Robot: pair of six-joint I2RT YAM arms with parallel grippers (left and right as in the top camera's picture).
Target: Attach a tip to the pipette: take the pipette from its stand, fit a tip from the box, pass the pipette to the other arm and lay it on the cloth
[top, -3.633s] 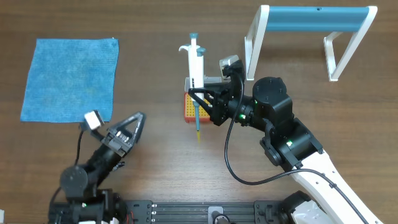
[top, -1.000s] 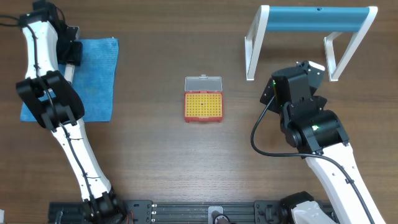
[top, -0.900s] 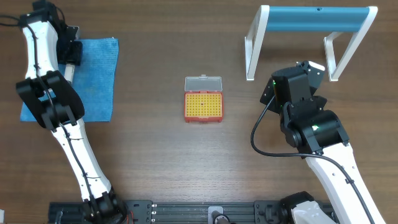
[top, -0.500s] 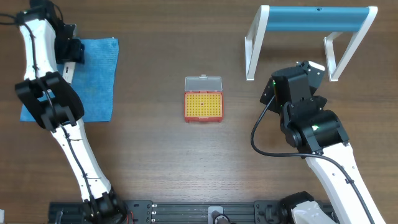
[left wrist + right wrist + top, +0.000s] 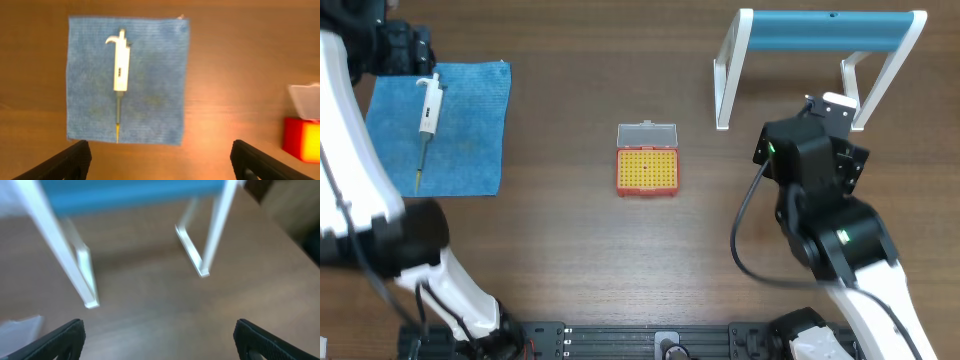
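The left gripper (image 5: pixel 160 162) has its two fingers wide apart and holds nothing. Down below it, the pipette (image 5: pixel 120 70) lies flat on the blue cloth (image 5: pixel 155 75). Its yellow tip points back toward the fingers. The right gripper (image 5: pixel 160 342) is wide apart and empty too, with the stand (image 5: pixel 82 270) in front of it.

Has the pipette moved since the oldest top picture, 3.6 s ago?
Yes. The pipette was over the tip box then; now it lies on the cloth, far left of the box in the top view.
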